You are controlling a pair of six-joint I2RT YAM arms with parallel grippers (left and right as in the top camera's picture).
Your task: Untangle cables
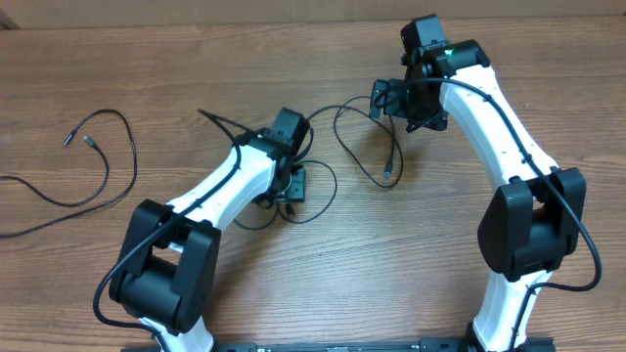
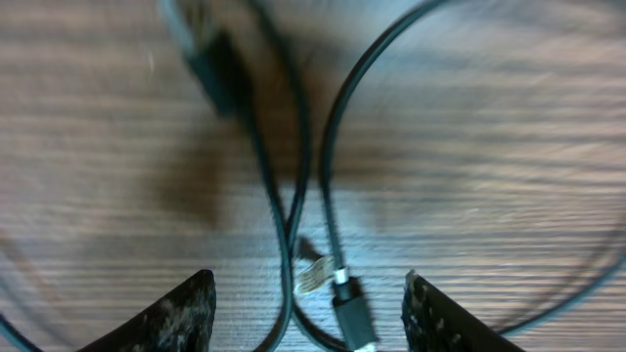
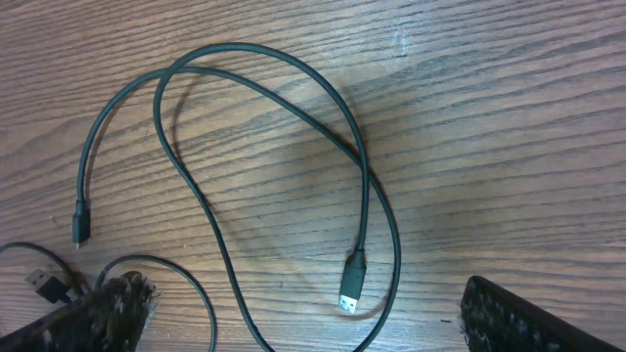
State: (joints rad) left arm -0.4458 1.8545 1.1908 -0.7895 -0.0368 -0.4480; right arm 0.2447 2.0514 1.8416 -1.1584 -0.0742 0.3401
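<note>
Overhead, we find one of the cables lying alone at far left, cut off at the edge. The others loop in the middle of the table, partly hidden under the left hand. Its wrist view is blurred: three strands run near-to-far between parted fingers that touch neither. From the right wrist, the right hand gapes empty over a long loop, its plug pointing near.

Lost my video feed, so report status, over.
Left gripper open, straddling two cables. Right gripper open, empty, above looped USB cable. Nothing obstructing.
</note>
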